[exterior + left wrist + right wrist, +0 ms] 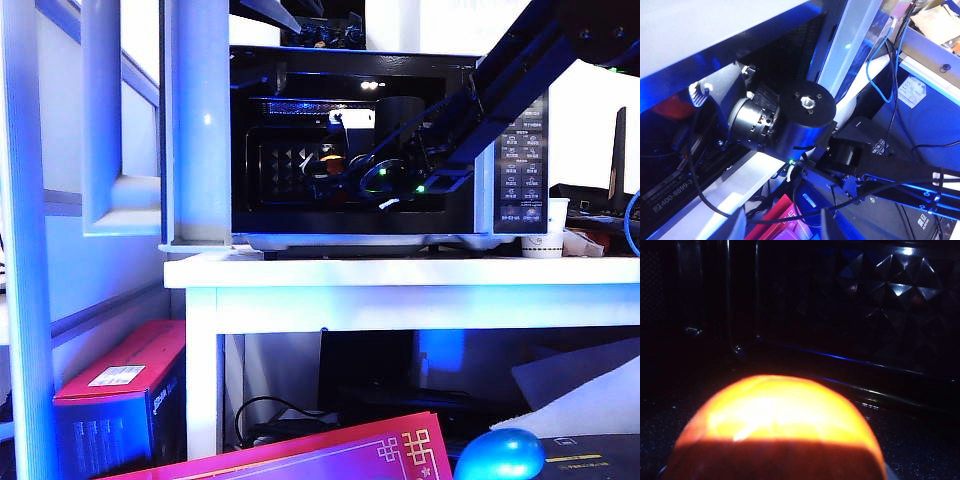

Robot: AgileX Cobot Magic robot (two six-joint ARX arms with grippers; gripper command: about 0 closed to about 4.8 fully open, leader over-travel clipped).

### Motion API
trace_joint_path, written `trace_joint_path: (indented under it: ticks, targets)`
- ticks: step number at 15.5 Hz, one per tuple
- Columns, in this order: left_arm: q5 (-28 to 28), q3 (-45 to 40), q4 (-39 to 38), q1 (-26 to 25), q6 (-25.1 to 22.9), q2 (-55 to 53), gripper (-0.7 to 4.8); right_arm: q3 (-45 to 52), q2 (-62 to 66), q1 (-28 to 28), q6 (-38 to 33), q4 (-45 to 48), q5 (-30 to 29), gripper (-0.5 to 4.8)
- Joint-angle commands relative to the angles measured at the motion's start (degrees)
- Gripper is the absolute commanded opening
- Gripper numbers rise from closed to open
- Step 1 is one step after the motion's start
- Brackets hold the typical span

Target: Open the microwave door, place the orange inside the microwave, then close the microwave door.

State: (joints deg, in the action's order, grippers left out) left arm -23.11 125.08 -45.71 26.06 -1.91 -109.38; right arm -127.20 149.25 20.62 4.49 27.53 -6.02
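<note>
A: Where is the small round orange-red orange (775,425) now?

B: Inside the cavity of the boxy black microwave (390,140) with the button panel on its right. In the right wrist view it fills the near foreground, brightly lit on top and dark below, with the faceted back wall of the cavity behind it.

A: And the right gripper (335,160)?

B: In the exterior view the right arm reaches in through the open front from the upper right, its gripper deep in the cavity, with an orange glint just beside its tip. Its jaws stand wide, about the width of the fruit, but no finger shows in its own camera (the orange hides everything near the lens), so I cannot tell whether it grasps the orange or has released it.

A: The door?

B: The pale-faced microwave door (195,120) is swung fully out to the left of the cavity.

A: The left gripper?

B: Its two blurred fingertips show at the bottom edge of the left wrist view; its camera looks at the right arm's black wrist (800,120) entering the microwave, and its fingers stand apart, open, with nothing between them.
</note>
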Motion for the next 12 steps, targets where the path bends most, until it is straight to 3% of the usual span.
trace_joint_path:
  ticks: [1,2,12]
  targets:
    - [0.0,0.1,-0.1,0.0,-0.2,0.3,2.06,-0.3,-0.1,0.2,0.0,0.3,-1.5,4.4]
    - [0.0,0.1,-0.1,0.0,-0.2,0.3,2.06,-0.3,-0.1,0.2,0.0,-1.0,-3.3,4.79]
    - [0.0,0.1,-1.0,0.0,-0.3,0.3,2.06,-0.2,-1.3,0.7,0.5,-5.4,-5.7,4.79]
